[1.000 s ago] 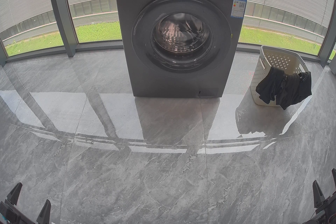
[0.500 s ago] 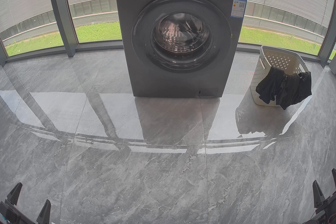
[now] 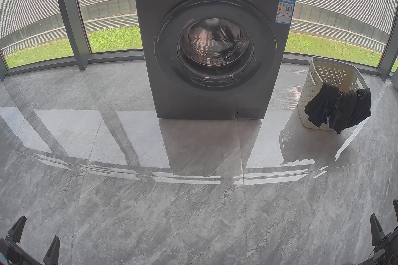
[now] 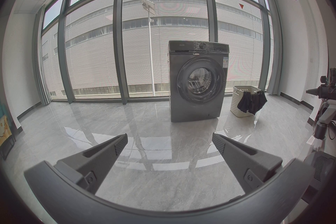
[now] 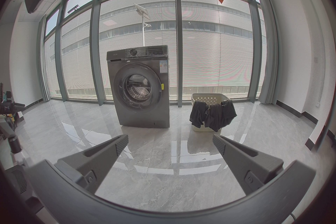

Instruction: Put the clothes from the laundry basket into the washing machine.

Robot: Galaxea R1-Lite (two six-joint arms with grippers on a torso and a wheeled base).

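Two tools, and neither is carrying anything: your left tool [image 4: 168, 139] and right tool [image 5: 169, 140] both sit low out front with their fingers spread wide and nothing between them. What has changed over the last half second is the head view itself. The whole picture has shifted, and the washing machine [image 3: 213, 50] and laundry basket [image 3: 319, 71] now show a touch larger. That is the camera moving, most likely your base rolling closer, not the things shifting on the floor [image 3: 186, 203]. The tools hold the same low corners of the head view as before. The clothes [image 3: 340, 106], dark garments, hang over the near rim of the white basket, partly down its outer wall. The basket stands on the floor on your right side of the machine, near it but not touching. Both are well apart from the tools. You are therefore in the approach, with no garment picked. The round door looks closed, with the drum visible through its glass, so expect to open it before loading.
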